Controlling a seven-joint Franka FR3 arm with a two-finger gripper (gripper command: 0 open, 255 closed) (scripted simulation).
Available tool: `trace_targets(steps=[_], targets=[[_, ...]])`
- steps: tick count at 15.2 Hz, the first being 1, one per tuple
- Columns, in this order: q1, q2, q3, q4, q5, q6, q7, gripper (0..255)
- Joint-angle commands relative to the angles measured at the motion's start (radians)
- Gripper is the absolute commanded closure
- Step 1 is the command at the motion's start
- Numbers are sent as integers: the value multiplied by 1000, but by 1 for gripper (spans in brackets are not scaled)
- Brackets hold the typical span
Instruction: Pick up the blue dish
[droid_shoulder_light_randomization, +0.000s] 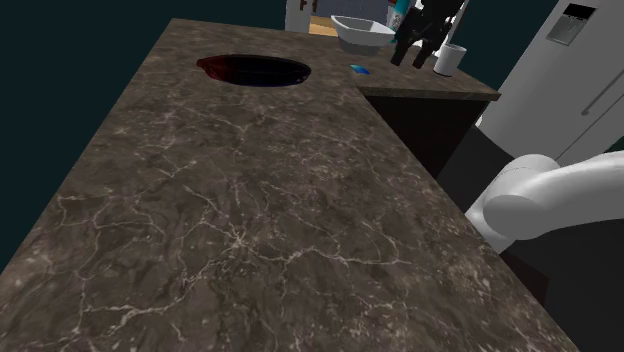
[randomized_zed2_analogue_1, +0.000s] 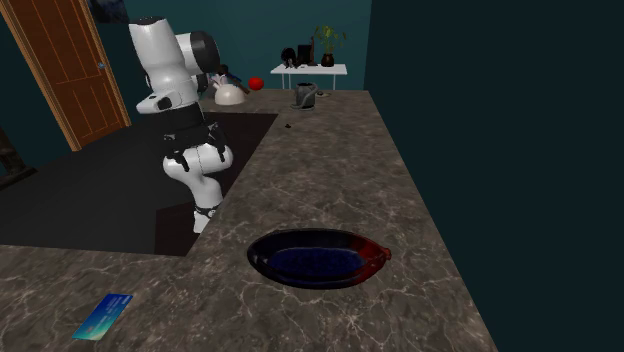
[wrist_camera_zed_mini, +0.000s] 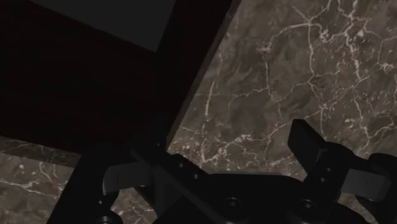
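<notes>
Starting with the shoulder view: you've got a long dark marble countertop (droid_shoulder_light_randomization: 250, 220) running away from the camera, and the oval dish (droid_shoulder_light_randomization: 255, 70) sits flat at its far end. From here it looks almost black, with a red tint at the end toward the view's left. A small blue card (droid_shoulder_light_randomization: 359, 69) lies near it, toward the view's right. Past that are a white basin (droid_shoulder_light_randomization: 362, 32) and a white cup (droid_shoulder_light_randomization: 449, 60). The white arm (droid_shoulder_light_randomization: 540, 192) pokes in at the lower right, well apart from the dish, with a fridge (droid_shoulder_light_randomization: 565, 75) behind it.

Second exterior view next. You're looking from the other end, so the oval dish (randomized_zed2_analogue_1: 318, 258) is up front on the countertop (randomized_zed2_analogue_1: 340, 160). Here you can see a blue inside, a dark rim and a red end toward the view's right. The blue card (randomized_zed2_analogue_1: 102, 316) is at the lower left, apart from the dish. The arm (randomized_zed2_analogue_1: 188, 110) stands folded up beside the counter's left edge, well back from the dish. Behind it are a wooden door (randomized_zed2_analogue_1: 65, 70), a white kettle (randomized_zed2_analogue_1: 230, 94) and a small white table (randomized_zed2_analogue_1: 308, 68) with a plant (randomized_zed2_analogue_1: 325, 40).

Wrist view: your gripper (wrist_camera_zed_mini: 235, 143) is spread wide. Its fingers (wrist_camera_zed_mini: 310, 147) stand well apart with nothing clasped, just bare marble countertop (wrist_camera_zed_mini: 286, 76) and the counter's edge showing between them.
</notes>
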Motion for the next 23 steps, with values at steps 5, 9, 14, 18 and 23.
trace_targets(steps=[5,9,14,18,23], targets=[[46,158,5,94,-17,58,-99,0],[86,310,18,203,-33,98,-192,0],[130,494,45,356,-57,125,-297,0],[162,636,75,491,-84,130,-372,0],[204,809,117,673,-130,118,-456,0]])
